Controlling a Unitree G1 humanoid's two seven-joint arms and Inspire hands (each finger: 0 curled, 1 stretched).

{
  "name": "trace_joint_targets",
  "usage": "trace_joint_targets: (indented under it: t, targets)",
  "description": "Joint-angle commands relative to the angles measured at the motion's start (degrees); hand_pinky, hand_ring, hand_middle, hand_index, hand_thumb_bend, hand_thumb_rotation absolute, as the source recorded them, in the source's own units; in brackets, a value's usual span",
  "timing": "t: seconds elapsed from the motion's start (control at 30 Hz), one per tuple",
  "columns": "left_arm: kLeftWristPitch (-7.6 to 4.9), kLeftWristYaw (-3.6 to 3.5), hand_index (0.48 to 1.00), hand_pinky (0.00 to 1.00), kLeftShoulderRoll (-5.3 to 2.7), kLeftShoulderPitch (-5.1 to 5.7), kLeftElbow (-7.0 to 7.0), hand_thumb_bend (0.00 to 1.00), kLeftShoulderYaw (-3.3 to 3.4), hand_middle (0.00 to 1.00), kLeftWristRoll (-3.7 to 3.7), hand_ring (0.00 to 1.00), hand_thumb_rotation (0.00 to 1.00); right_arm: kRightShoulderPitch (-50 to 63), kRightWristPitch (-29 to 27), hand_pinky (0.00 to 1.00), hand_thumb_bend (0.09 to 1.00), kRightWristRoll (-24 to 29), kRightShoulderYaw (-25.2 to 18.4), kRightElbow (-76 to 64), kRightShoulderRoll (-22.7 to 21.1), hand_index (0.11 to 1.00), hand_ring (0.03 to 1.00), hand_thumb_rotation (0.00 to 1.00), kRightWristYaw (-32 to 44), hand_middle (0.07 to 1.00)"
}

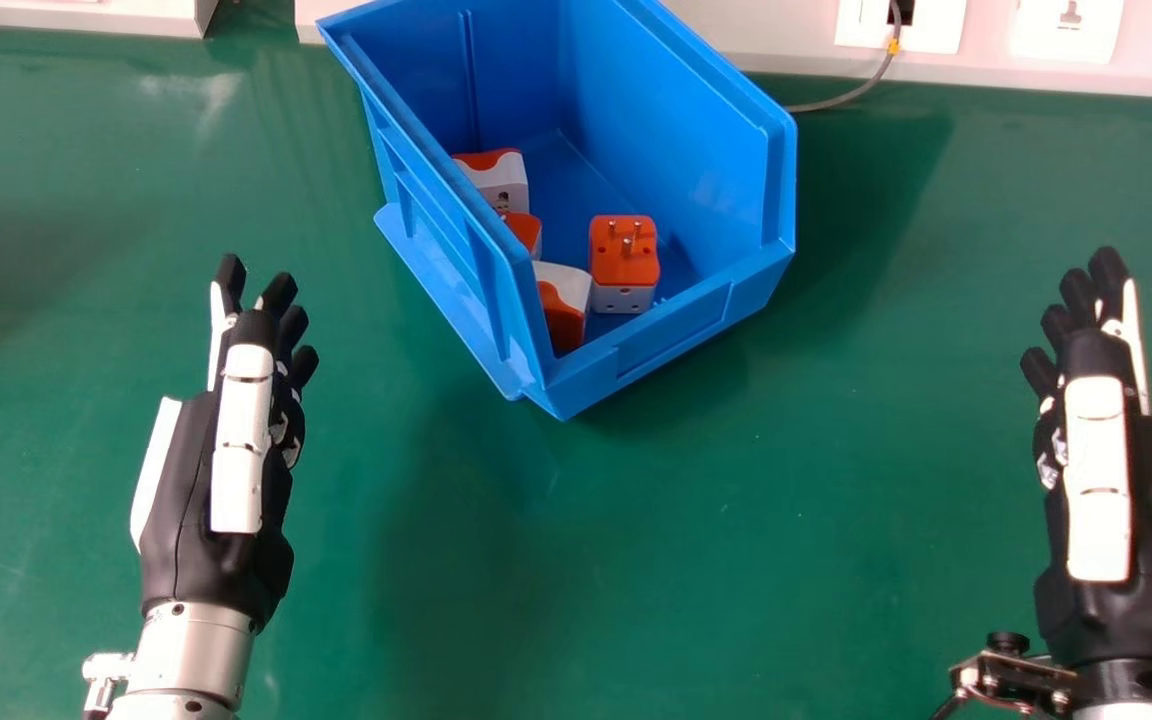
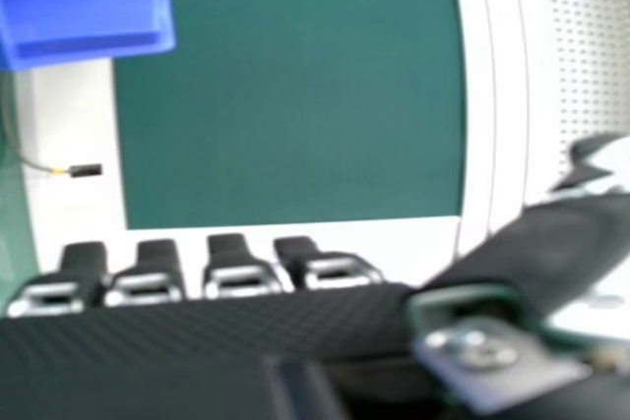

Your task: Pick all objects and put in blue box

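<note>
no text, label, brand, number or sign legible in head view or right hand view.

**Green tabletop (image 1: 636,550) meets a pale socket strip (image 1: 66,12)**

A pale strip borders the tabletop's far side, broken by a gap at far left. White socket plates (image 1: 1068,28) line it at far right, where a thin grey cable (image 1: 861,92) with a yellow tag (image 1: 893,46) curves onto the green surface. Light glares softly at far left. White edging (image 2: 502,56) adjoins a panel (image 2: 596,36) dotted with small holes.
</note>
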Motion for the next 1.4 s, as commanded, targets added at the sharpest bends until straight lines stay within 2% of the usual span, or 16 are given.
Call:
trace_joint_targets:
  t: [0.0, 0.1, 0.23, 0.33, 0.4, 0.57, 0.67, 0.73, 0.8, 0.9, 0.93, 1.0, 1.1, 1.23, 1.3, 1.37]
  targets:
    - [-0.38, -0.32, 1.0, 1.0, 0.7, -0.67, -1.31, 0.46, 0.25, 1.0, -0.25, 1.0, 1.0, -0.16, -1.3, 0.96, 0.329, -0.28, -0.01, -0.73, -0.26, 0.979, 1.0, 1.0, 0.11, 0.996]
    - [-1.35, -0.35, 1.0, 1.0, 0.69, -0.63, -0.69, 0.46, 0.57, 1.0, -0.04, 1.0, 1.0, -0.16, -0.74, 0.95, 0.335, 0.28, -0.09, -0.56, -0.8, 0.976, 1.0, 1.0, 0.85, 0.995]
    - [-2.97, -0.6, 1.0, 1.0, 0.27, -0.19, 0.13, 0.48, 0.51, 1.0, 0.09, 1.0, 1.0, 0.09, -0.73, 0.95, 0.338, 1.15, -0.81, -0.38, -1.56, 0.974, 1.0, 1.0, 1.94, 0.995]
    - [-3.68, -1.29, 1.0, 1.0, 0.18, -0.2, 0.69, 0.49, 0.44, 1.0, -0.43, 1.0, 1.0, 0.6, -0.22, 0.96, 0.34, 1.82, -1.34, -1.2, -1.99, 0.975, 1.0, 1.0, 2.55, 0.995]
    - [-3.69, -1.8, 1.0, 1.0, 0.52, -0.43, 0.57, 0.5, 0.57, 1.0, -0.72, 1.0, 1.0, 0.88, 0.05, 0.96, 0.341, 1.33, -1.29, -2.17, -2.02, 0.975, 1.0, 1.0, 2.32, 0.996]
    - [-2.73, -1.96, 1.0, 1.0, 1.76, -0.82, -0.56, 0.51, 0.47, 1.0, 0.54, 1.0, 1.0, -0.07, -0.6, 0.97, 0.355, 0.08, -1.84, -2.61, -2.11, 0.978, 1.0, 1.0, 1.27, 0.998]
    - [-3.6, -1.33, 1.0, 1.0, 2.07, -0.02, -1.09, 0.51, 0.56, 1.0, 1.5, 1.0, 1.0, -0.34, -1.33, 0.97, 0.36, -0.04, -2.34, -2.34, -2.02, 0.982, 1.0, 1.0, 0.83, 0.999]
    - [-4.87, -1.22, 1.0, 1.0, 1.91, 1.0, -1.12, 0.51, 0.7, 1.0, 1.71, 1.0, 1.0, -0.58, -1.44, 0.98, 0.357, -0.05, -2.7, -2.1, -2.05, 0.984, 1.0, 1.0, 0.58, 1.0]
    - [-6.29, -1.45, 1.0, 1.0, 1.55, 2.07, -0.82, 0.5, 1.03, 1.0, 1.22, 1.0, 1.0, -0.82, -1.29, 0.98, 0.349, 0.26, -3.13, -1.99, -2.18, 0.987, 1.0, 1.0, 0.45, 1.0]
    - [-7.37, -1.8, 1.0, 1.0, 0.57, 3.57, -0.93, 0.49, 1.39, 1.0, -0.53, 1.0, 1.0, -0.88, -1.5, 0.99, 0.34, 0.86, -3.85, -1.77, -2.19, 0.99, 1.0, 1.0, 0.49, 1.0]
    - [-7.44, -1.46, 1.0, 1.0, 0.21, 3.88, -0.92, 0.47, 1.36, 1.0, -0.56, 1.0, 1.0, -0.58, -1.29, 0.99, 0.339, 1.08, -4.11, -2.37, -2.13, 0.991, 1.0, 1.0, 0.51, 1.0]
    - [-7.02, -0.81, 1.0, 1.0, -0.58, 4.2, -1.29, 0.43, 0.83, 1.0, -0.24, 1.0, 1.0, 0.46, -0.57, 0.99, 0.337, 1.37, -4.47, -4.38, -2.07, 0.991, 1.0, 1.0, 0.57, 1.0]
    - [-5.22, -0.89, 1.0, 1.0, -1.55, 4.35, -2.76, 0.38, -0.58, 1.0, -0.38, 1.0, 1.0, 2.47, 0.15, 0.99, 0.337, 0.61, -4.78, -7.03, -1.85, 0.991, 1.0, 1.0, 0.21, 1.0]
    - [-3.21, -2.06, 1.0, 1.0, -1.48, 3.99, -3.19, 0.36, -1.86, 1.0, -0.88, 1.0, 1.0, 5.14, -0.98, 0.99, 0.34, -0.15, -4.67, -7.84, -0.76, 0.988, 1.0, 1.0, -0.59, 1.0]
    - [-2.79, -2.68, 1.0, 1.0, -1.29, 3.52, -2.77, 0.35, -2.57, 1.0, -0.47, 1.0, 1.0, 6.38, -2.19, 0.98, 0.341, -0.3, -4.61, -7.85, -0.13, 0.986, 1.0, 1.0, -0.99, 1.0]
    - [-1.09, -2.6, 1.0, 1.0, -0.62, 3.07, -3.44, 0.32, -3.09, 1.0, 0.33, 1.0, 1.0, 7.36, -3.41, 0.98, 0.347, -0.27, -4.56, -7.22, 0.68, 0.982, 1.0, 1.0, -1.34, 1.0]
